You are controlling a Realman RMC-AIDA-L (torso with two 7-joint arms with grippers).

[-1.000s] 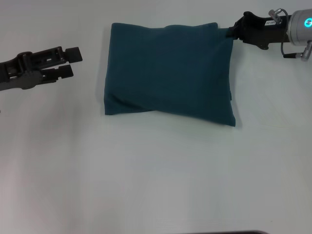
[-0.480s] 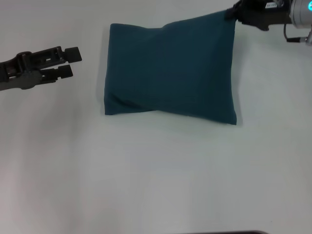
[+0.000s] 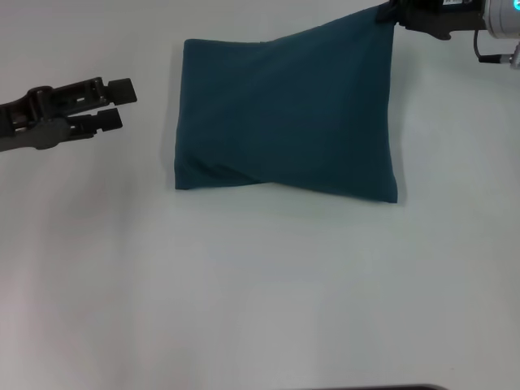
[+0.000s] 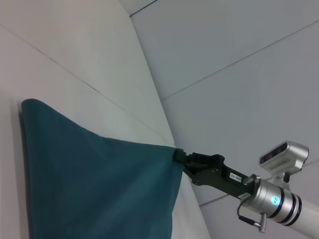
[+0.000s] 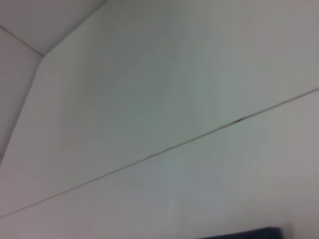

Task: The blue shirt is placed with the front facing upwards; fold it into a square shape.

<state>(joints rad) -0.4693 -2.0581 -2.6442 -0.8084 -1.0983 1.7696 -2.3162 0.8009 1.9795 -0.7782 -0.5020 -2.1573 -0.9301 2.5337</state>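
The blue shirt (image 3: 284, 118) lies folded into a rough rectangle at the far middle of the white table, plain teal side up; no lettering shows. My right gripper (image 3: 388, 14) is shut on its far right corner and holds that corner lifted off the table. In the left wrist view the shirt (image 4: 94, 189) hangs from the right gripper (image 4: 178, 156) as a raised point. My left gripper (image 3: 120, 104) is open and empty, left of the shirt and apart from it. The right wrist view shows only a dark sliver of cloth (image 5: 249, 233).
The white table (image 3: 260, 292) stretches wide in front of the shirt and to both sides. A pale wall with seams stands behind the table (image 4: 224, 59).
My right gripper has risen and moved away toward the far edge, pulling the shirt's far right corner up with it. The left arm has not moved.
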